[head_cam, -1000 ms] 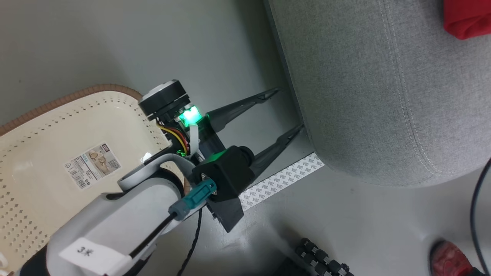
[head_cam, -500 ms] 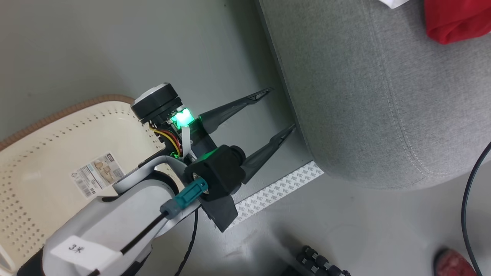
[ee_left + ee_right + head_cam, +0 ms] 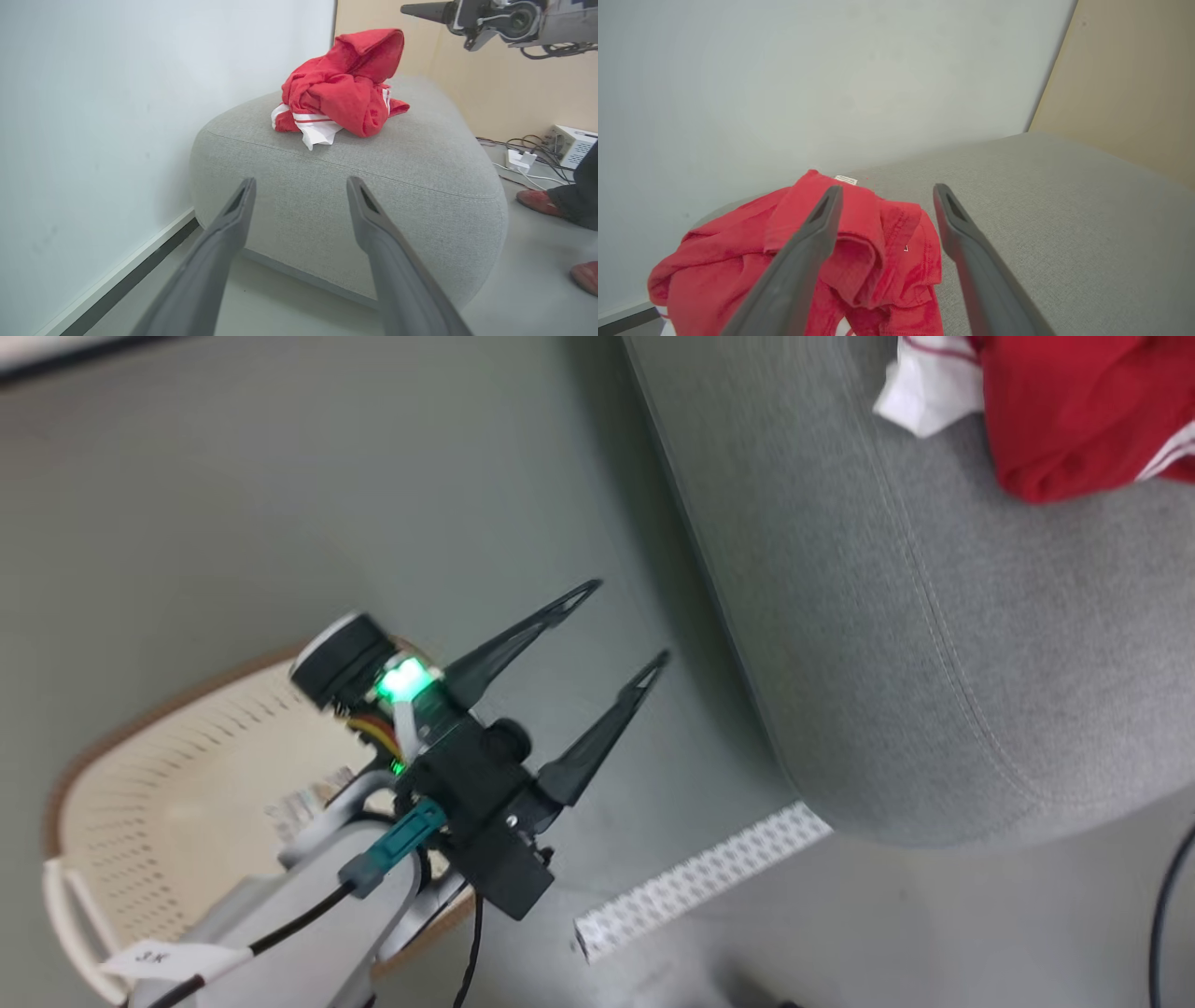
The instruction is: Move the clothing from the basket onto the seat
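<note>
Head view puts the left gripper point(image 3: 630, 623) above the grey floor point(image 3: 280, 476), its two dark fingers spread wide and holding nothing. It hangs between the basket point(image 3: 159, 821) and the seat point(image 3: 934, 663), touching neither. The basket stands on the floor behind the gripper's wrist, brown rim up, with a blurred label inside. A white patterned strip point(image 3: 700, 882) lies on the floor at the seat's near corner.

Left wrist view has the same fingers, wide apart point(image 3: 301, 181), pointing at the seat's side point(image 3: 444, 186). The clothing point(image 3: 341, 93) sits on top of the seat in a crumpled red heap, a white striped edge poking out below. The right gripper point(image 3: 420, 9) hangs above and beyond the heap. A person's red shoes point(image 3: 537, 200) stand on the floor to the right.

Right wrist view shows the right gripper point(image 3: 888, 188) parted wide and holding nothing, above the clothing point(image 3: 878, 261) on the seat point(image 3: 1041, 210).
</note>
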You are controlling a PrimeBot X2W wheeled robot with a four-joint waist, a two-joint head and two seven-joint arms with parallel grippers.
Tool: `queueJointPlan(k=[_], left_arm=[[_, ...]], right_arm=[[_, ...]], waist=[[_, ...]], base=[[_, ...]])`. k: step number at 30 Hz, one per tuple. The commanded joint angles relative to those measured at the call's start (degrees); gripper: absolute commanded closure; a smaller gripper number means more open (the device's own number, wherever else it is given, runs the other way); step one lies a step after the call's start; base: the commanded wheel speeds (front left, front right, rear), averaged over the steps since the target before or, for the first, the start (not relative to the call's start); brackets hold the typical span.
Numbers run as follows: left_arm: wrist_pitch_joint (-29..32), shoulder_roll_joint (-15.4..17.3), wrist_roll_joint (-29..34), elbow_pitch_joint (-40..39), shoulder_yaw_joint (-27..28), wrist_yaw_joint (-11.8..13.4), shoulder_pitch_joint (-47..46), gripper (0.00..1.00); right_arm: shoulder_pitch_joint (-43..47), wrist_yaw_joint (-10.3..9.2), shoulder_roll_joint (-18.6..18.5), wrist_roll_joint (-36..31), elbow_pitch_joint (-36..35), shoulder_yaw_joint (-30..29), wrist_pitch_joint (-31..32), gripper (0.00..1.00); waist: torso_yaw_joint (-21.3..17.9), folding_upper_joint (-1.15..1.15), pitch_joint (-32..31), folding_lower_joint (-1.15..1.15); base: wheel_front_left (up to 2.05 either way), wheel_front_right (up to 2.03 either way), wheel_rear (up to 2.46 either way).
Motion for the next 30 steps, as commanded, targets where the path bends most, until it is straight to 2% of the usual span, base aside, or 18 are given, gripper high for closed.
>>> queueJointPlan(k=[1,5,10,14,20,27,30], left_arm=[[-0.7,-0.1,-0.6,0.5,0.3,0.8,1.9,0.00],[-3.8,-0.4,-3.4,3.2,2.5,4.4,7.3,0.00],[-5.6,-1.3,-9.1,6.9,5.8,7.4,14.3,0.00],[-6.6,-1.2,-13.7,9.6,9.2,8.9,19.4,0.00],[-7.6,-0.9,-17.0,11.2,14.3,11.6,26.4,0.00],[-7.8,-2.5,-17.7,8.7,21.2,15.3,34.9,0.00],[-7.8,-4.2,-19.0,7.0,23.8,15.6,38.0,0.00]], right_arm=[[3.0,0.01,-0.6,0.0,-1.8,-0.3,1.0,0.00],[13.2,0.01,0.5,-1.2,-12.9,0.4,5.7,0.00],[19.9,0.01,4.8,-3.2,-19.7,5.6,9.5,0.00],[21.8,0.01,6.6,-3.3,-19.7,12.2,9.2,0.00],[23.2,0.01,8.6,-2.6,-16.3,20.4,3.7,0.00],[26.9,0.01,12.7,-6.0,-13.9,23.4,-1.6,0.00],[28.4,0.01,14.0,-7.2,-14.1,24.1,-2.0,0.00]], waist=[[4.9,0.01,-6.5,0.01],[8.4,0.01,-12.9,0.01],[11.6,0.01,-19.0,0.01],[13.9,0.01,-23.5,0.01],[17.5,0.01,-29.1,0.01],[20.7,0.01,-34.9,0.01],[21.3,0.01,-36.2,0.01]], base=[[0.00,0.00,0.00],[0.00,0.00,0.00],[0.00,0.00,0.00],[0.00,0.00,0.00],[0.00,0.00,0.00],[0.00,0.00,0.00],[0.00,0.00,0.00]])
